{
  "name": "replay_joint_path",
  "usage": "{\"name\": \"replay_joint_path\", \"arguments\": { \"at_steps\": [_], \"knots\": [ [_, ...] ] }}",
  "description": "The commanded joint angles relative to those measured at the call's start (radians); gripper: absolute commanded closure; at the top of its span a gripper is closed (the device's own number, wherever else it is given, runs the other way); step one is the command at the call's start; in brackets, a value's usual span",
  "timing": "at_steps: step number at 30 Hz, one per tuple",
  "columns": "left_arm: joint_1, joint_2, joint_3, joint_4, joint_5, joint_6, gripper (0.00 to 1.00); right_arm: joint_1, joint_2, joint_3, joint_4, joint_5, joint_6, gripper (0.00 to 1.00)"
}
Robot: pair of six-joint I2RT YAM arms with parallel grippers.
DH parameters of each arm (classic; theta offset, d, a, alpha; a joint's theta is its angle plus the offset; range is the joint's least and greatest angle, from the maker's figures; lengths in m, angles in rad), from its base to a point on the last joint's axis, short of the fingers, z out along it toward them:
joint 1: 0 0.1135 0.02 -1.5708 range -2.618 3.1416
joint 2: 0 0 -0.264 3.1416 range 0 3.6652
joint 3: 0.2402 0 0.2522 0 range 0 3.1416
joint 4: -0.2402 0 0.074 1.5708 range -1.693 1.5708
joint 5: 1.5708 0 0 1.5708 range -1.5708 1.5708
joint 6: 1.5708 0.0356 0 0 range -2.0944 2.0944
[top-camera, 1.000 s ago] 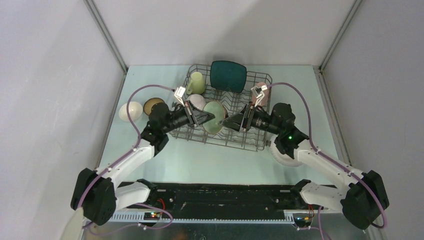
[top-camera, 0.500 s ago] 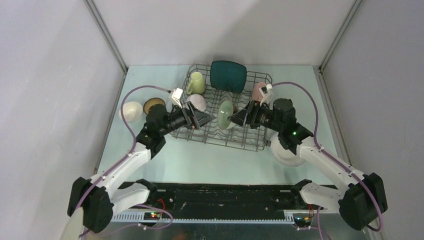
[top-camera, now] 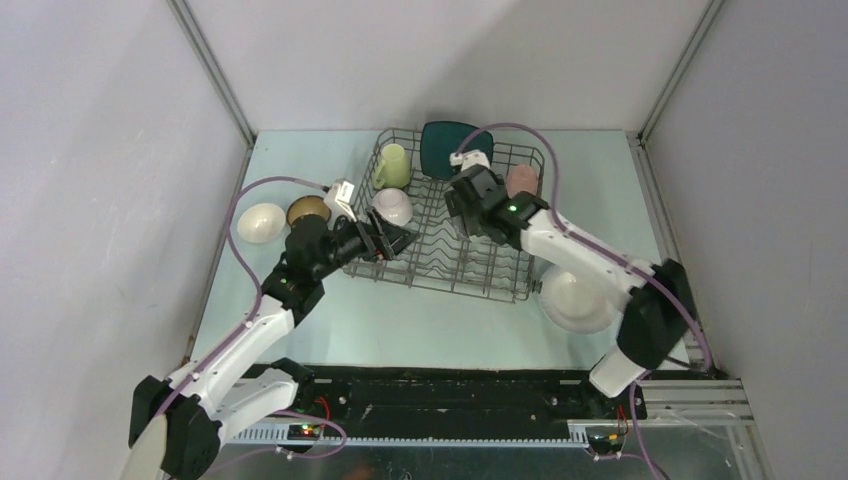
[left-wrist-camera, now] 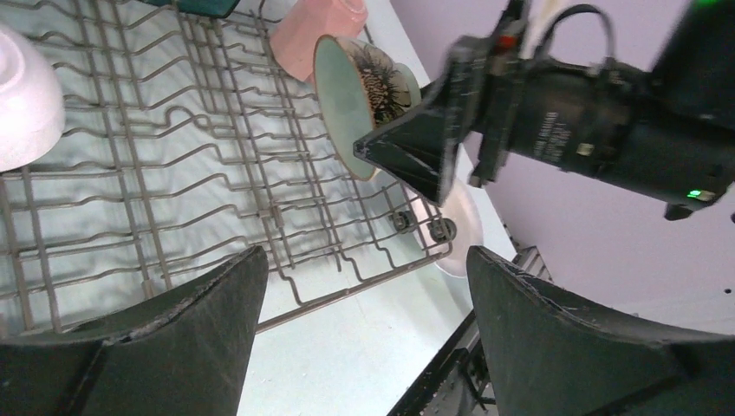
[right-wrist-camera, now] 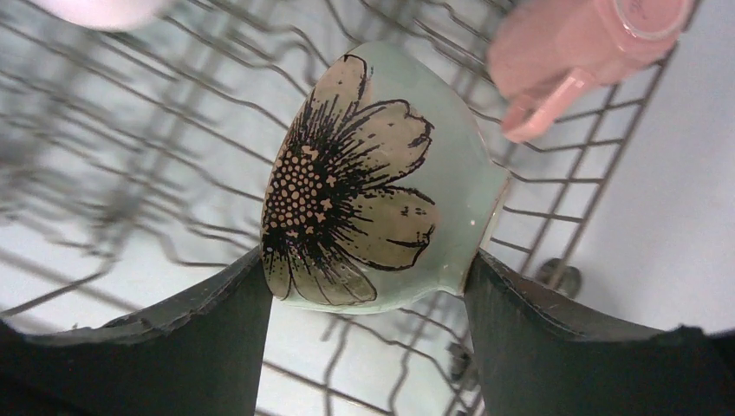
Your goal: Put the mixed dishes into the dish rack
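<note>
Letting go is what has just changed. The left gripper (left-wrist-camera: 364,256) was pinching the pale green bowl (right-wrist-camera: 381,173) a second ago. Now its jaws stand wide apart and empty, and it has backed off to the left edge of the dish rack (top-camera: 480,270) in the overhead view.

The bowl has passed to the right gripper (right-wrist-camera: 366,260), whose jaws are clamped on its sides. It lies tipped over, with the flower-printed outside toward the right wrist camera. That arm has swung round, but its gripper is still in the middle of the overhead frame, near the teal square plate (top-camera: 445,145) and the pink cup (top-camera: 522,180). The overhead view hides the bowl under the wrist. The wrist views suggest it hangs just above the wires and is not yet seated, though I cannot be sure.

So the handover looks done, and what remains for this bowl is setting it down between the tines.

The yellow-green mug (top-camera: 392,165) and one white bowl (top-camera: 392,207) also sit in the rack. On the table outside it wait another white bowl (top-camera: 260,222) and the dark brown bowl (top-camera: 308,210) at middle left, and the white round plate (top-camera: 572,300) at lower right. The freed arm is close to those two bowls.
</note>
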Motion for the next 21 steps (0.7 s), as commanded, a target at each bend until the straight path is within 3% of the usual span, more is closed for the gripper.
{"name": "replay_joint_path", "arguments": {
  "at_steps": [1,6,11,21],
  "knots": [
    [-0.002,-0.045,-0.025,-0.021,-0.069,0.047,0.10,0.016,0.120,0.139,-0.183,0.290,-0.099,1.00],
    [-0.003,-0.113,-0.059,-0.070,-0.172,0.068,0.10,0.019,0.250,0.245,-0.251,0.437,-0.118,0.98],
    [-0.003,-0.176,-0.095,-0.081,-0.237,0.071,0.10,0.010,0.353,0.284,-0.275,0.471,-0.122,0.98],
    [-0.003,-0.179,-0.103,-0.109,-0.258,0.075,0.10,0.001,0.494,0.294,-0.277,0.571,-0.128,0.96]
  ]
}}
